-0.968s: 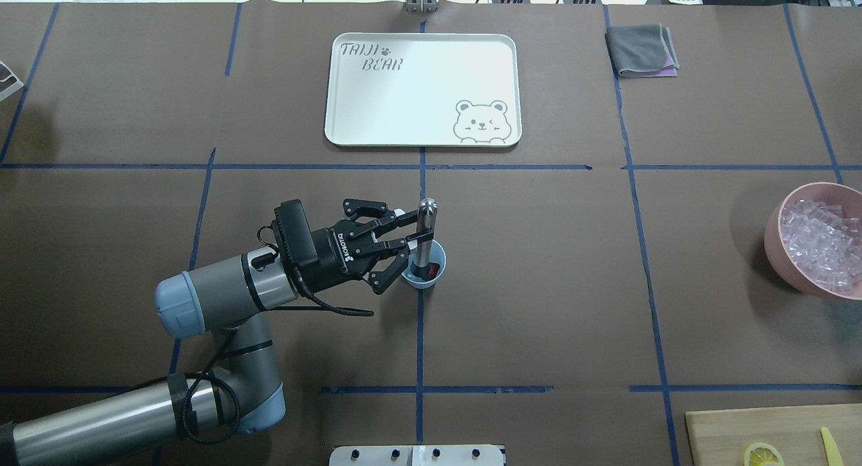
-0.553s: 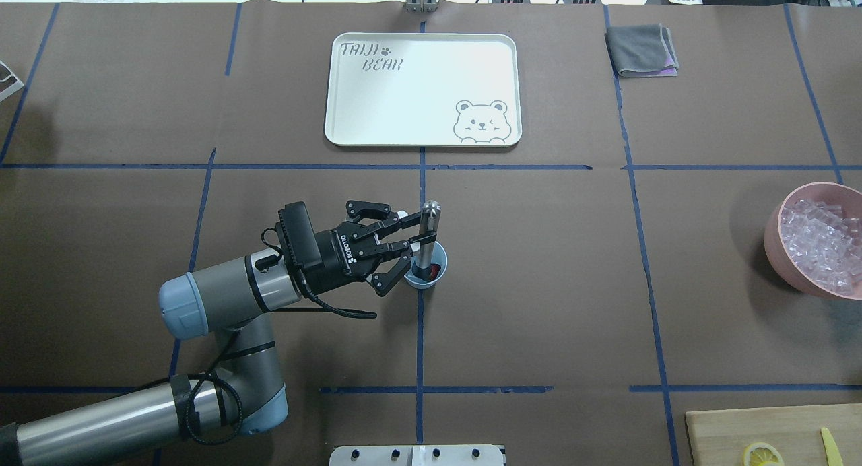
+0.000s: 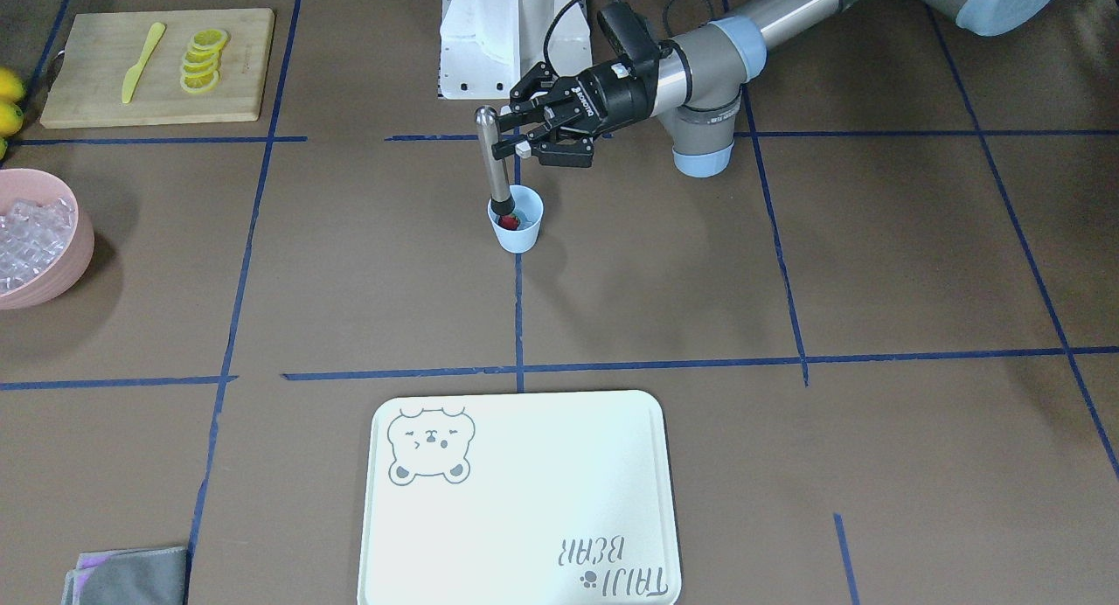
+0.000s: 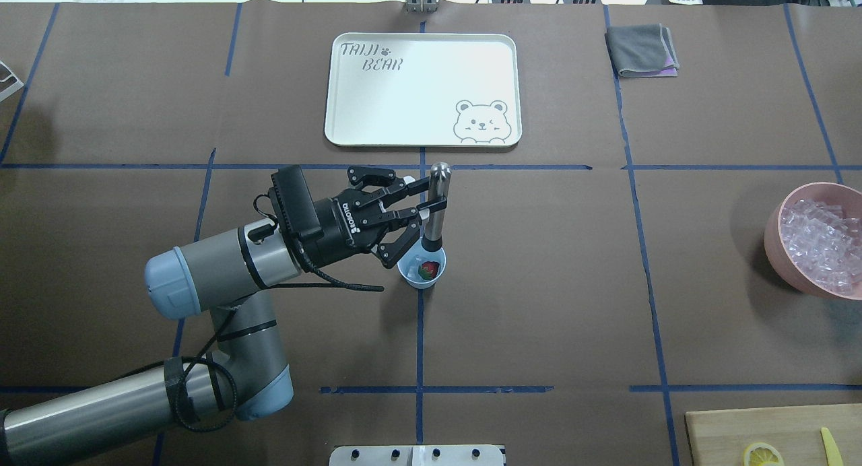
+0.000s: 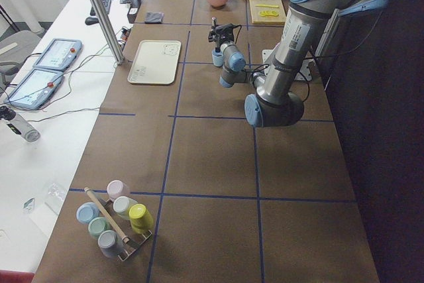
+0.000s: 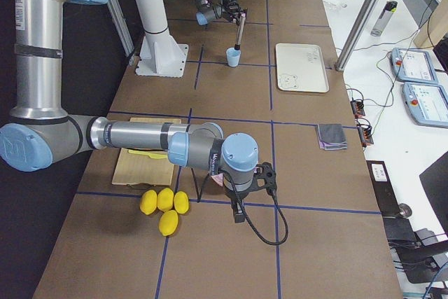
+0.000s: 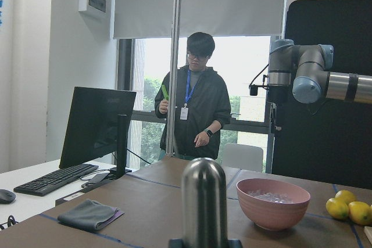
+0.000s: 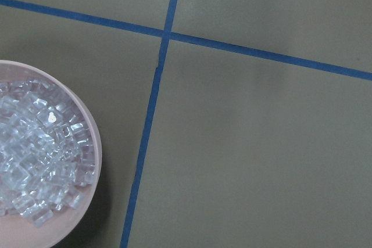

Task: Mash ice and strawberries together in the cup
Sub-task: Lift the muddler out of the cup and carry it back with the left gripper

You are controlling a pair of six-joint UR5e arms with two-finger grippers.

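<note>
I see the left gripper (image 4: 424, 209) clamped on the muddler (image 4: 438, 190), holding it near upright with its lower end at the mouth of the cup (image 4: 419, 284). The cup stands near the table's middle, with the strawberry (image 4: 427, 271) inside. The ice (image 4: 818, 240) lies heaped in the bowl (image 4: 773, 245) at the table's right edge. The right gripper (image 6: 239, 204) is fully open.

One cup (image 3: 517, 238), one strawberry (image 4: 427, 270), one muddler (image 4: 438, 207), one tray (image 4: 404, 95), one bowl (image 4: 774, 240), four lemons (image 6: 166, 199)
</note>
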